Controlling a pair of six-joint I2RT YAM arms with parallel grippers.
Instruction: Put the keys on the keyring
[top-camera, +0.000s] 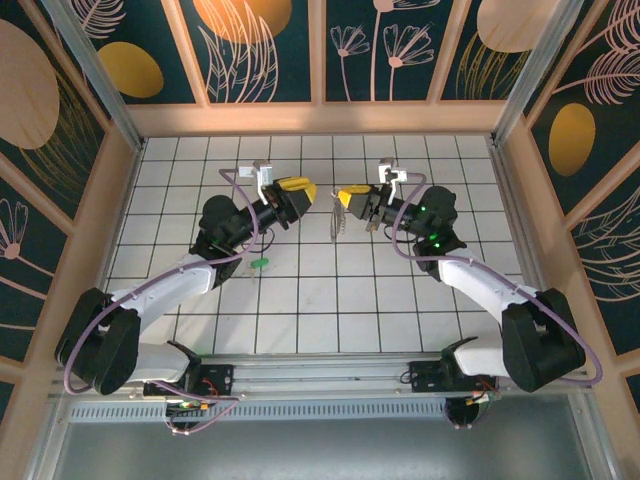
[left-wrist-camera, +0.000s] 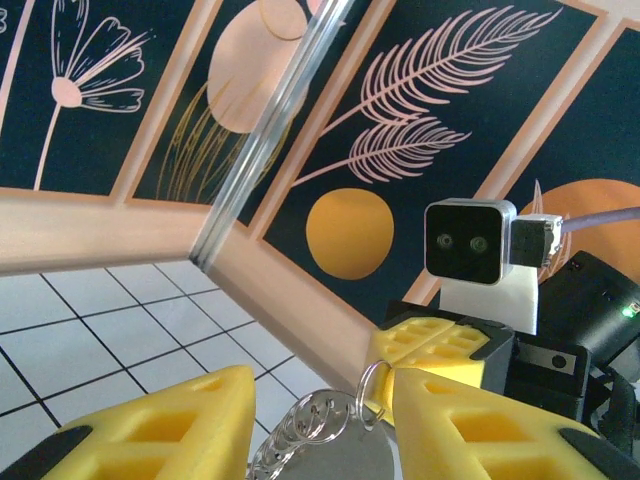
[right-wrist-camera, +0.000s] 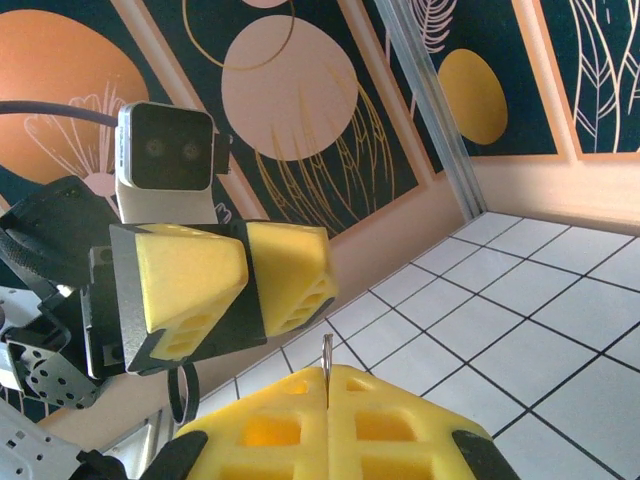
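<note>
Hanging from the right gripper, the keyring dangles above the middle of the white tiled table, with a small jagged cluster of silvery bits on its loop. The right gripper's yellow fingers are pressed flat together, and in the right wrist view a thin sliver of metal stands up from the seam between them, so this pincer is clenched on the keyring.

The left gripper faces it from the other side, just beside the ring and lifted off the tiles. In the left wrist view its two yellow fingers stand apart with a clear gap between them. The loop and its coiled silvery bits sit low in that gap, and whether either pad touches the metal cannot be told. This pincer is released and grips nothing.

One of the keys, the green-headed key, lies flat on the tiles near the left arm's forearm, well apart from the ring. The other keys are too small to pick out from the cluster.

Panelled walls with leaf and circle patterns box in the tiled surface on three sides.
</note>
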